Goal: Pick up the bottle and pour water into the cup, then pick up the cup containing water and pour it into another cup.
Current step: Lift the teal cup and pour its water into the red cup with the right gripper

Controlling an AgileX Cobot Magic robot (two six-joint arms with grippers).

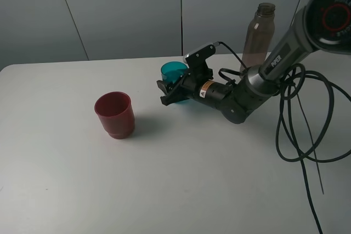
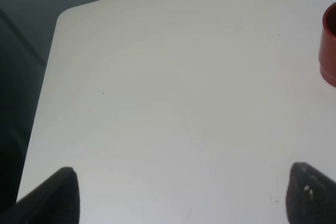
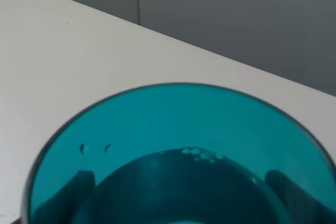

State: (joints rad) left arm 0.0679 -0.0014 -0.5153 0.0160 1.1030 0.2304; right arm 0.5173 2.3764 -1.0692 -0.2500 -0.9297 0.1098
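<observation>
Since the right gripper [image 1: 171, 92] was clamped on the cup [image 1: 174, 71] near the table's [image 1: 181, 190] far edge, right of its middle, the step in hand looked to be lifting that cup for the second pour. Doing it well would call for a straight, level lift, because water with a few small bubbles [image 3: 199, 154] lay inside the open tumbler. The grip sat low on the side wall, and dark fingers [image 3: 79, 184] showed through the teal plastic in the right wrist view. Walls that thin would probably flex, so a firm but uncrushing hold seemed wise.

Another cup [image 1: 114, 114] stood well apart to the left, nearer the table's middle. It was squat, opaque and dark red, with a narrower stepped base, and its wide mouth should forgive a slow tilt begun directly above it. The bottle [image 1: 259, 34], tall, smoky and uncapped with a threaded neck, stood upright by the far edge behind the right arm, so the carry should steer away from it. The left gripper [image 2: 184, 195] hung released over matte white tabletop, fingertips wide apart.
</observation>
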